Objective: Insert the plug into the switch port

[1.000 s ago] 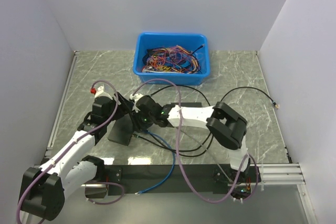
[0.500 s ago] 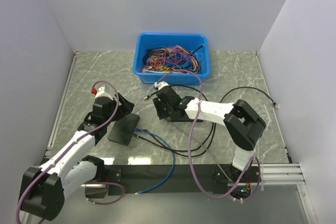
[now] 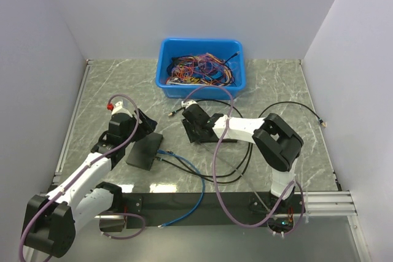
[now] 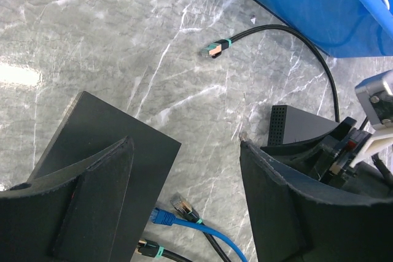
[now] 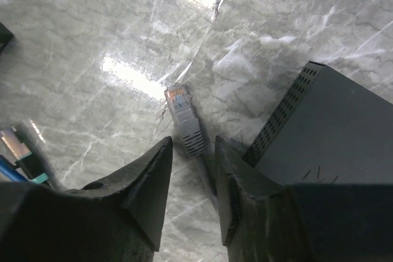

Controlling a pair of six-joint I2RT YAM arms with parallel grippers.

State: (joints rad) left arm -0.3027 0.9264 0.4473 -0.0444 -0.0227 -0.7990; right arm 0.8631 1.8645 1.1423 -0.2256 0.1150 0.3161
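The switch is the flat dark box at centre left; its port edge faces right, with a blue plug and a black plug at it. My left gripper is open at the box's far end, one finger over the box in the left wrist view. My right gripper is open and low over the table. Its jaws straddle the cable just behind a grey plug that lies on the marble, not gripped.
A second black box with vent holes lies right beside my right gripper. A loose black plug with a teal band lies near the blue bin of wires. Another loose plug and black and blue cables trail toward the front.
My right gripper has left the switch's right edge and moved right and back, down over the grey plug beside the vented box. The left arm has not moved.
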